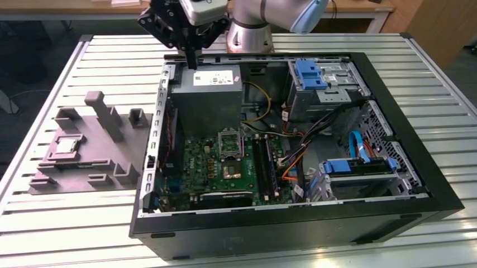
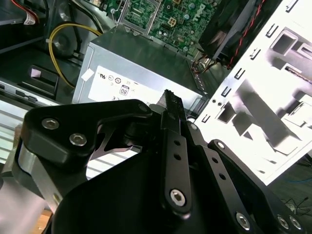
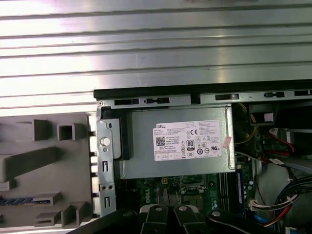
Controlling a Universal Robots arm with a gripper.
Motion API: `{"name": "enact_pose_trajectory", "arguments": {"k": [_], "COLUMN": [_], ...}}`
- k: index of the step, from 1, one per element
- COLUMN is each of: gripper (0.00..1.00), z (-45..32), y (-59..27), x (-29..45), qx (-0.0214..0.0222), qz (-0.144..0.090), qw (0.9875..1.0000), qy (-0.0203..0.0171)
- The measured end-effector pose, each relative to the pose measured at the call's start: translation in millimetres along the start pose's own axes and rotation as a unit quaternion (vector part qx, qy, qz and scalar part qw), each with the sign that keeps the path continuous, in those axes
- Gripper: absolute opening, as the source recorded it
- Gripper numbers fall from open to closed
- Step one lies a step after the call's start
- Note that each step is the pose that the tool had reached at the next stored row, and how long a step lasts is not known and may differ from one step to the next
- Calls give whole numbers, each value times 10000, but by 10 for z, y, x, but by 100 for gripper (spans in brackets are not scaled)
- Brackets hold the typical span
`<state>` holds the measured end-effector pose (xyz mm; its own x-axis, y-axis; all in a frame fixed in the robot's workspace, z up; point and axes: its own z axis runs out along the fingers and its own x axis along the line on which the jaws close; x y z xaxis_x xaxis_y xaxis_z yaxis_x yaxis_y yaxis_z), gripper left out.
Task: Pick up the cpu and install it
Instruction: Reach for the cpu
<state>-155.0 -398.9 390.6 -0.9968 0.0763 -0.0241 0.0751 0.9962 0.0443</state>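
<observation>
CPU [image 1: 66, 146] not yet picked up, lying flat in the grey fixture tray [image 1: 89, 173] at the exterior view's left, outside the computer case [image 1: 298, 223].
The gripper [image 1: 193, 62] hangs over the power supply [image 1: 209, 95], fingers closed together and holding nothing, well apart from the chip. By my judgement the pick-up step is only beginning; it calls for opened fingers and a path over the case's side wall [image 1: 156, 128], which stands between. The motherboard socket [image 1: 229, 144] lies beside the power supply.

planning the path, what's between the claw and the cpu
In the exterior view, the case's side wall and the grey tray's posts lie between claw and cpu.
</observation>
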Motion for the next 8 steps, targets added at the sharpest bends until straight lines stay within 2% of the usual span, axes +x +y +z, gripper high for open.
{"name": "enact_pose_trajectory", "arguments": {"k": [8], "gripper": [11], "z": [0], "y": [-3], "x": [34], "qx": [0], "qz": [0], "qw": [10000], "qy": [0]}}
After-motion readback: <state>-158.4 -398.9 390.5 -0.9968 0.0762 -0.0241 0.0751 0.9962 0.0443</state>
